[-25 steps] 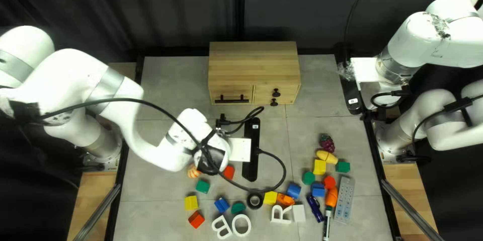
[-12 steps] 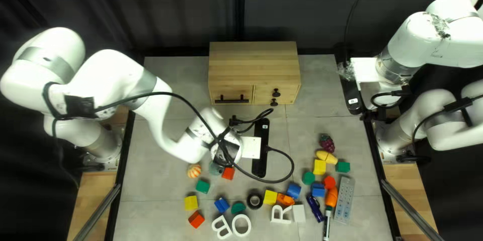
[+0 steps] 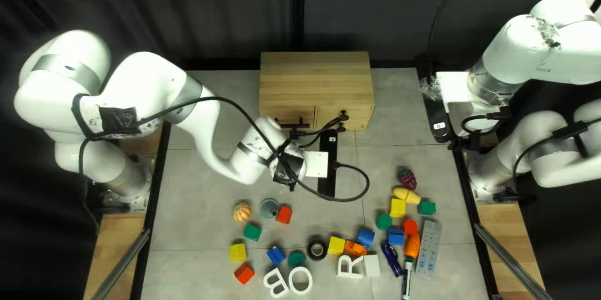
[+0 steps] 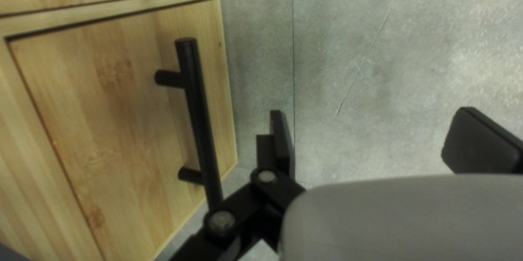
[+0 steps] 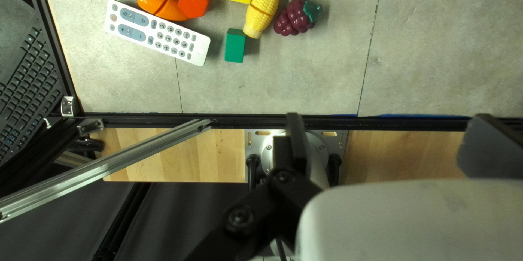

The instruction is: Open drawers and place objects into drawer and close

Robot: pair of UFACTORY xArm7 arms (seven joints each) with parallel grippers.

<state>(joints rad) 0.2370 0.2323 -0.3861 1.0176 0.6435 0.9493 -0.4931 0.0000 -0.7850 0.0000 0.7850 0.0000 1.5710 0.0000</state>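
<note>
A pale wooden cabinet with black fittings (image 3: 316, 81) stands at the table's far side, its bar-handled front panel closed flush with the frame. The black-fingered left gripper (image 3: 288, 173) is poised just in front of it, released, its two fingers wide apart; in the left wrist view, the black metal bar handle (image 4: 200, 114) is beside one finger, outside the pair. The right gripper (image 3: 466, 118), also black-fingered, is released above the table's right edge, fingers spread. Toward the near edge of the grey table (image 3: 206, 231) lie an orange-and-white striped ball (image 3: 241, 212), a small red block (image 3: 283, 215), a black ring-shaped roll (image 3: 310, 253) and a white letter R (image 3: 344, 267). In the right wrist view, a white oblong remote (image 5: 199, 51) lies near a yellow toy corn cob (image 5: 262, 10), with a purple toy bunch of grapes (image 5: 294, 17) just beside the cob
</note>
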